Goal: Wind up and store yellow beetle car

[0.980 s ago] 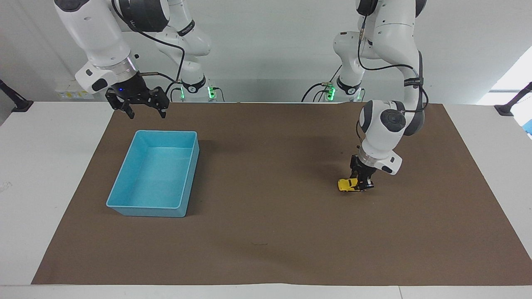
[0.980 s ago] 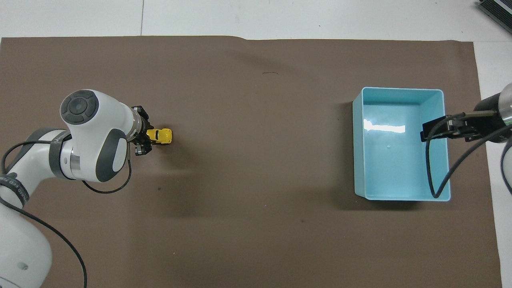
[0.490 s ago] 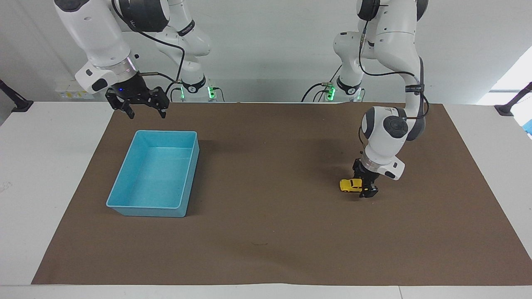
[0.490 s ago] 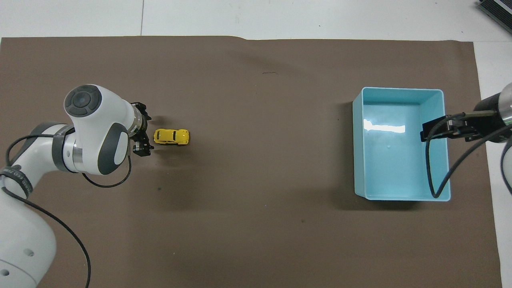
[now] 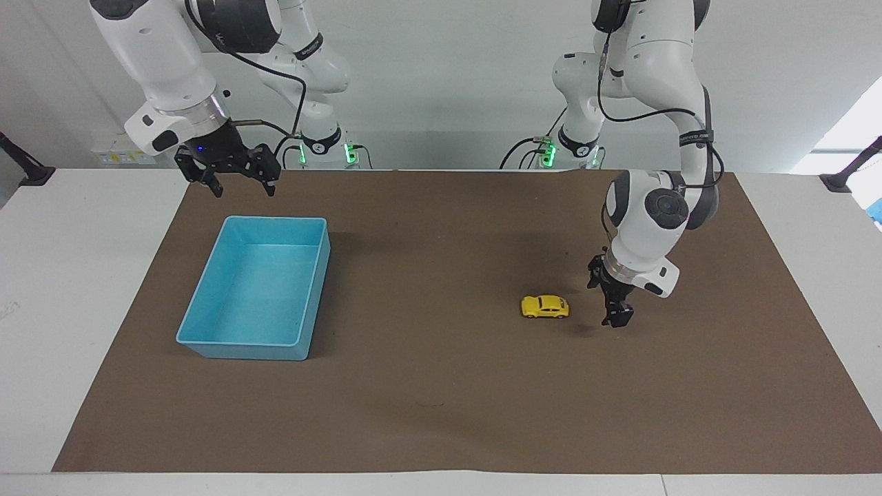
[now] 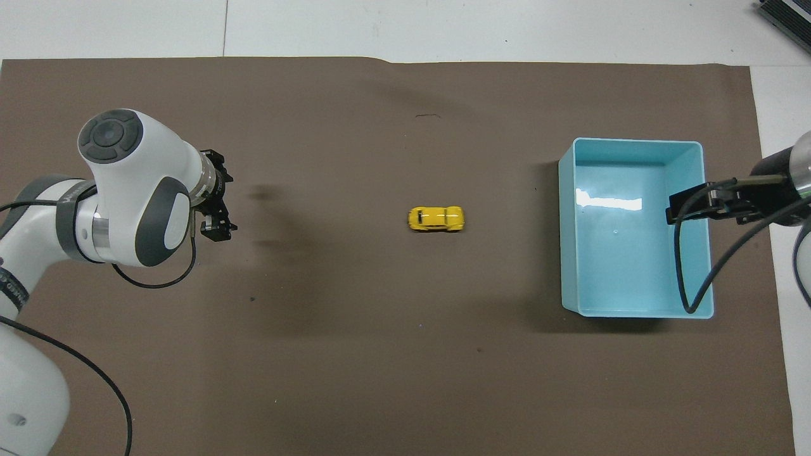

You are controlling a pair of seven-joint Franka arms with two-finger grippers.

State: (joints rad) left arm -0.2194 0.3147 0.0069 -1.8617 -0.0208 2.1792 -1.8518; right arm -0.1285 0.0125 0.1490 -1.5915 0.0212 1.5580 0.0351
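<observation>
**Car let go and rolling free across the mat**

In the facing view, starting at the right arm's end of the bench (image 5: 83, 275): the right claw (image 5: 242, 189) hangs in the air over the mat's edge just at the 12 o'clock of the blue bin (image 5: 275, 219). Its fingers are spread and hold nothing. That arm waits, and its pose matches the earlier frames. The bin sits on the brown mat (image 5: 441, 399) in the same spot as before, with nothing inside it.

Next comes the yellow beetle car (image 5: 545, 306). It stands on its wheels on the mat, free of any grip. A second ago it was pinched between the left claw's fingers. Half a second ago it lay just beside them. Now it sits at the 9 o'clock of the left claw (image 5: 606, 303) in this view, with a clear strip of mat between them, so it has travelled toward the bin. The overhead view shows it farther along, roughly between the left claw and the bin and somewhat closer to the bin. It lies lengthwise along the line that joins them. The two views do not agree on how far it has got.

The left claw is spread, with nothing between its fingers. It has lifted off the mat and drawn back a little toward its own end of the bench since the earlier frames.
</observation>
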